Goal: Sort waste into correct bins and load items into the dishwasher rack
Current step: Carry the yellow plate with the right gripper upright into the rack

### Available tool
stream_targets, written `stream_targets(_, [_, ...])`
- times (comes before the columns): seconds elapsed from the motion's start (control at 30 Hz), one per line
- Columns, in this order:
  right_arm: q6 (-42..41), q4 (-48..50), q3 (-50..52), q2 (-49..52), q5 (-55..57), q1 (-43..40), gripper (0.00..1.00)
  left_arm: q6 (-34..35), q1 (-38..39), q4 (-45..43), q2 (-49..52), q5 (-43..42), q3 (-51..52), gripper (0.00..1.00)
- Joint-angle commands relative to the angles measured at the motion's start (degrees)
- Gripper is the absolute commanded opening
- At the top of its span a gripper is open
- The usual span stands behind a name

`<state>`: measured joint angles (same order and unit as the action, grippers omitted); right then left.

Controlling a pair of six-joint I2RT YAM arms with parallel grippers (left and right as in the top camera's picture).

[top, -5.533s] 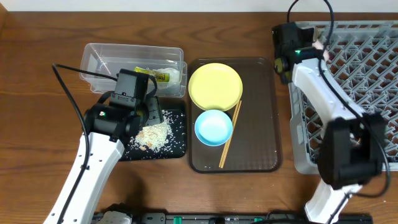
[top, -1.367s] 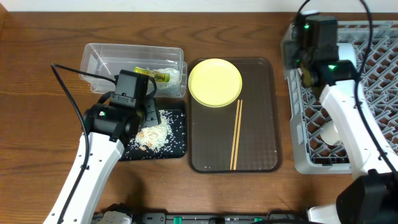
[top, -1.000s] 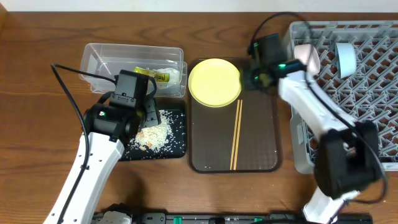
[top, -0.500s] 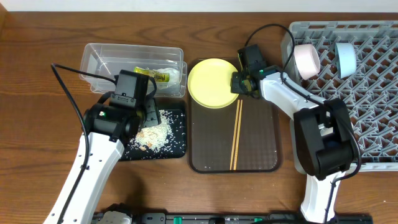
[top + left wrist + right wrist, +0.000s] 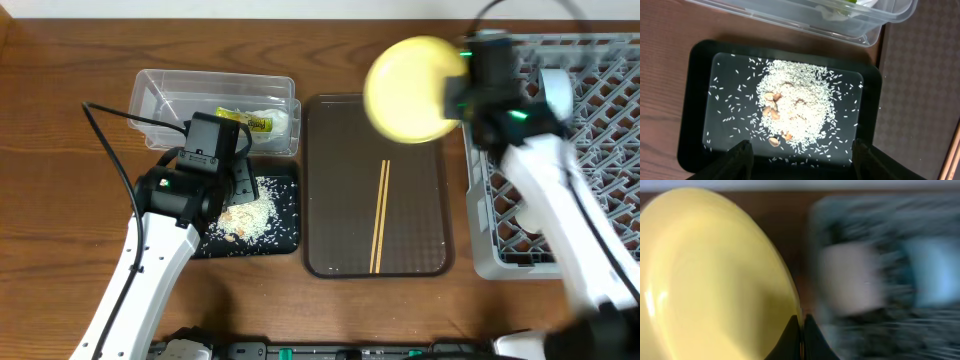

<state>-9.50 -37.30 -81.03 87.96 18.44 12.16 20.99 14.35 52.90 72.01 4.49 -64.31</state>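
My right gripper [image 5: 462, 92] is shut on the rim of the round yellow plate [image 5: 412, 88] and holds it in the air, between the brown serving tray [image 5: 330, 150] and the grey dishwasher rack [image 5: 600, 130]. In the right wrist view the fingers pinch the plate [image 5: 715, 275] at its edge [image 5: 801, 330]; the rack behind is blurred. Two wooden chopsticks [image 5: 379, 215] lie on the serving tray. My left gripper [image 5: 800, 160] is open above the black tray [image 5: 695, 100] of rice leftovers [image 5: 795, 107]. The clear tub [image 5: 160, 95] holds the snack wrapper [image 5: 250, 120] and tissue [image 5: 278, 122].
A light-blue bowl [image 5: 556, 95] stands on edge in the rack, and a white item [image 5: 532, 215] sits lower in it. The left arm's cable [image 5: 110, 120] runs across the table beside the tub.
My right gripper has taken hold of the yellow plate and lifted it off the serving tray, up and to the right toward the rack. The left arm has not moved.
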Motion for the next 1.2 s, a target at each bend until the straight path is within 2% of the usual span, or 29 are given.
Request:
stream_targets(0.0, [9.73, -1.84, -0.68, -3.76, 13.88, -2.25, 0.01, 0.33, -0.31, 0.15, 0.33, 0.7, -0.31, 0.66])
stream_targets(0.17, [21.03, -3.3, -0.66, -6.29, 30.32, -5.81, 0.01, 0.33, -0.31, 0.15, 0.33, 0.7, -0.31, 0.66])
stream_targets(0.3, [23.67, -5.29, -0.52, -5.84, 39.65, -8.13, 0.01, 0.33, -0.31, 0.15, 0.33, 0.7, -0.31, 0.66])
stream_targets(0.53, [23.28, -5.88, 2.01, -4.07, 38.51, -11.78, 0.01, 0.33, -0.31, 0.15, 0.33, 0.7, -0.31, 0.66])
stream_targets(0.83, [21.2, -4.61, 6.97, 1.25, 36.04, -12.44, 0.01, 0.33, -0.31, 0.15, 0.33, 0.68, -0.31, 0.66])
stream_targets(0.97, [18.05, -4.7, 7.06, 2.38, 28.76, -10.99, 0.02, 0.33, -0.31, 0.17, 0.33, 0.68, -0.31, 0.66])
stream_targets(1.07, [17.07, -4.22, 6.99, 1.68, 26.73, -8.9, 0.16, 0.33, -0.31, 0.17, 0.33, 0.68, -0.31, 0.66])
stream_targets(1.17, [15.26, -3.78, 6.32, -0.7, 26.71, -6.84, 0.48, 0.33, -0.31, 0.2, 0.33, 0.68, -0.31, 0.66])
